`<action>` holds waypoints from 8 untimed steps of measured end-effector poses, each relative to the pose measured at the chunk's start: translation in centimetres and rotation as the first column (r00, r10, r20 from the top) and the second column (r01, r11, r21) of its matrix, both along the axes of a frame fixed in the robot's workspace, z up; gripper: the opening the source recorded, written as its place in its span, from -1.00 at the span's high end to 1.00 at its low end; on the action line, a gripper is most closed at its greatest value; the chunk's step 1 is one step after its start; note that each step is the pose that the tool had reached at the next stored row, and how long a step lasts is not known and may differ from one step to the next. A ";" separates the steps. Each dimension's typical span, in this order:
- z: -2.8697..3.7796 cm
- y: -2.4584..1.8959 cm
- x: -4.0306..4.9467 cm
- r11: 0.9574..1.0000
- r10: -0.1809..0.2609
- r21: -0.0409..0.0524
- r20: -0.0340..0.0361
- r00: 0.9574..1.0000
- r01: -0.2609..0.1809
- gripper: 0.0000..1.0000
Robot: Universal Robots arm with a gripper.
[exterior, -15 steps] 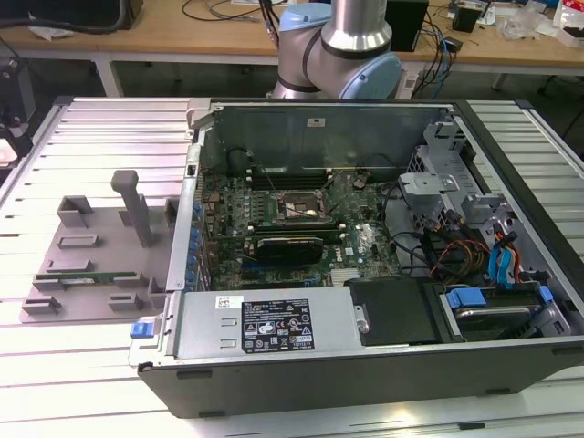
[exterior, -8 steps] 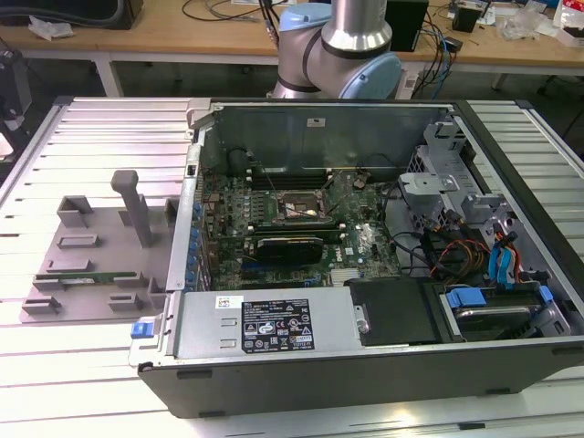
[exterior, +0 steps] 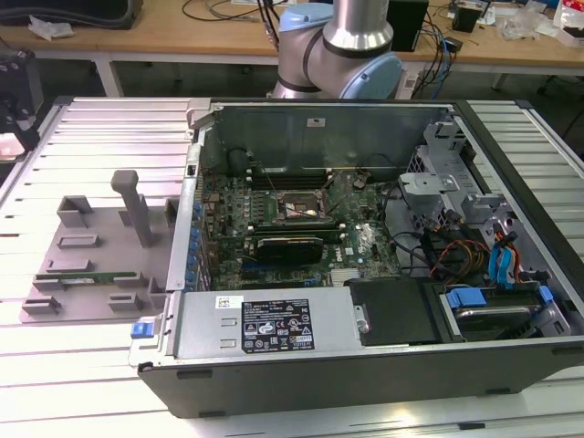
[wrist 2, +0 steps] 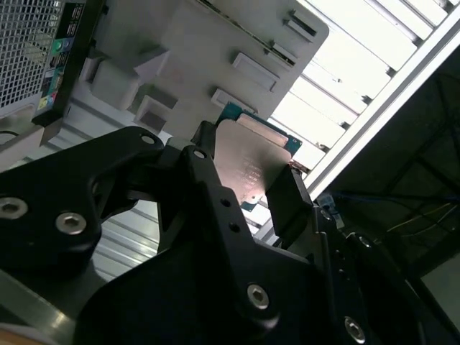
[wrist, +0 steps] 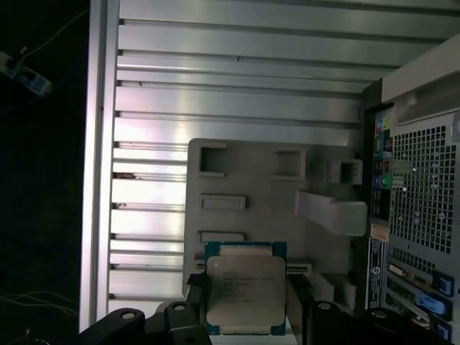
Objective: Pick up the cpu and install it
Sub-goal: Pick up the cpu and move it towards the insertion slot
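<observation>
Now cpu [wrist: 243,287] inside the end effector [wrist: 246,307].

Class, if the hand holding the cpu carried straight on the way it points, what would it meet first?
Probably the grey holder tray on the slatted table; the hand holds the cpu in front of it, though depth is unclear.

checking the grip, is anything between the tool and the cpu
Nothing: in both wrist views the tool clamps the cpu directly by its opposite edges.
</observation>
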State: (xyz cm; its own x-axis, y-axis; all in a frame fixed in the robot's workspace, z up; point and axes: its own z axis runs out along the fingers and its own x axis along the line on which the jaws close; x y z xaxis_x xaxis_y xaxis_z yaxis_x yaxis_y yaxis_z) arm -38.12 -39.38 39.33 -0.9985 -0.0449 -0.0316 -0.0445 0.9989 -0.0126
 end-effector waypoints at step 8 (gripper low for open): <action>0.00 0.00 2.04 1.000 0.000 0.000 -0.001 1.000 0.000 -0.07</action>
State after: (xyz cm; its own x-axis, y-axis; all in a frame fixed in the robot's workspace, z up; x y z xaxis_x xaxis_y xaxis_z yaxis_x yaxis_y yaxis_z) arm -36.08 -39.38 39.33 -0.9985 -0.0448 -0.0311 -0.0444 0.9989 -0.0126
